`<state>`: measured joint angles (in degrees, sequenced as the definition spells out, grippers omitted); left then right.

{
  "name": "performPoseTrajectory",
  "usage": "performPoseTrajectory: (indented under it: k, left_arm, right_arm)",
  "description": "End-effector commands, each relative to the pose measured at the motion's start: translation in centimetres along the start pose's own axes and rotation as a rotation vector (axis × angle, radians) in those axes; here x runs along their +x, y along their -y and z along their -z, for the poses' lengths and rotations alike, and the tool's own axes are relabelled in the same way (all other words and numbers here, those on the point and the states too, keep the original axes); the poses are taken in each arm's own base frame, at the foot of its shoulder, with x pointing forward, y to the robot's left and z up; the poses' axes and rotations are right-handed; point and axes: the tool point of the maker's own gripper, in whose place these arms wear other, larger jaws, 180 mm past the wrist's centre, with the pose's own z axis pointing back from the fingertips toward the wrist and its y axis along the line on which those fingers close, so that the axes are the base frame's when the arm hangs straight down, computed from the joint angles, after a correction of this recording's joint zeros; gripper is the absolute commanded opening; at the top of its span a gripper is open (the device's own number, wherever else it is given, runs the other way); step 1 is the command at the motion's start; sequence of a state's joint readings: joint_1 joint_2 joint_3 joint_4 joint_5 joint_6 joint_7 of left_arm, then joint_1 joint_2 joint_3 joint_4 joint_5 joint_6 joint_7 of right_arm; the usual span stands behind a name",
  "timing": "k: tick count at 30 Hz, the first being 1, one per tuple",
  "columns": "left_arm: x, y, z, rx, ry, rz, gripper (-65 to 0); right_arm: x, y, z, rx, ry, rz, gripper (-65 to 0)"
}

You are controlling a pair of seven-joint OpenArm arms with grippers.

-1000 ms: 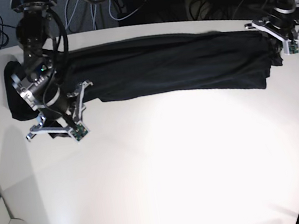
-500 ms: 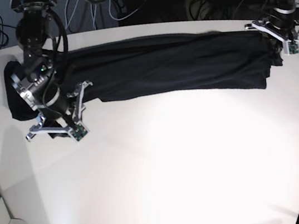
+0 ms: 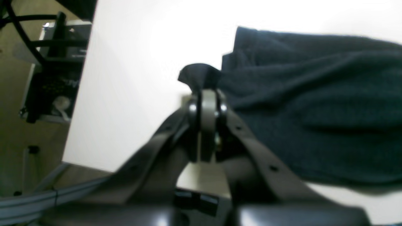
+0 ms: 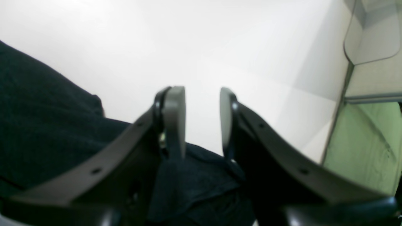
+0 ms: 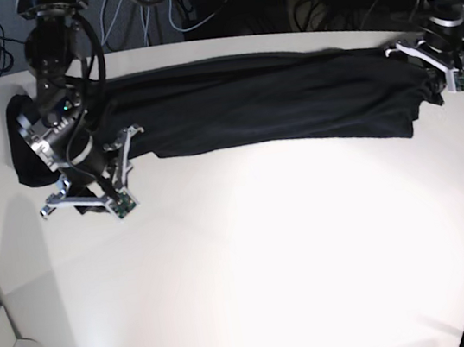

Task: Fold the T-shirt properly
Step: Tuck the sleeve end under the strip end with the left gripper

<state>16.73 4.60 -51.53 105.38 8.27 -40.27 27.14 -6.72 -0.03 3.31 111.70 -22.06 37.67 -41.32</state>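
One T-shirt [image 5: 265,103] lies stretched across the white table [image 5: 270,255].

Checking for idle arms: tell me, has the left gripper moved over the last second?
Yes. In the base view the left gripper, shut on the T-shirt corner, has shifted slightly toward the table's near edge.

1. Left gripper [image 3: 205,94]: jaws pressed together, pinching a small fold of the T-shirt [image 5: 274,102] at its end (seen from the left wrist camera); sits at the base view's right edge [image 5: 442,72], wrist angled downward.
2. Right gripper [image 4: 202,119]: jaws parted with a clear gap, nothing between the fingertips; hangs well above the cloth's other end [image 5: 87,199], arm reaching down from above.
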Motion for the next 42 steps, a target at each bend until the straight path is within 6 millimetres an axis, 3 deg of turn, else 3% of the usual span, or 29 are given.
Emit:
performPoseTrajectory:
  k: [1,7,14,19,22,27,33,42]
  left_arm:
    - [1.3,-0.4,-0.1,0.011,0.048,0.002,-65.0]
    - [2.0,-0.3,0.2,0.010,0.059,0.000,-65.0]
    - [1.4,1.7,0.1,-0.010,0.056,-0.059,-65.0]
    - [3.2,1.7,-0.6,0.003,0.096,-0.037,-65.0]
    - [3.5,3.9,-0.2,-0.060,0.101,-0.019,-65.0]
    - [3.0,6.2,-0.2,-0.127,0.085,0.000,-65.0]
    - [2.7,6.0,-0.3,-0.122,0.078,0.000,-65.0]
    - [-0.1,6.0,0.2,-0.146,0.008,-0.001,-65.0]
  right_arm:
    - [1.1,0.5,-0.2,-0.013,0.041,0.000,-45.0]
    - [1.0,0.5,-0.2,-0.013,0.038,0.000,-45.0]
    - [1.0,0.5,-0.2,-0.013,0.038,0.000,-45.0]
    - [1.0,0.5,-0.2,-0.013,0.038,0.000,-45.0]
    - [1.0,0.4,-0.2,-0.011,0.036,0.001,-45.0]
    - [0.9,-0.9,-0.2,0.020,0.035,-0.012,-45.0]
    - [1.1,-1.4,-0.2,0.033,0.038,-0.022,-45.0]
    - [1.2,-1.3,-0.1,0.030,0.042,-0.022,-45.0]
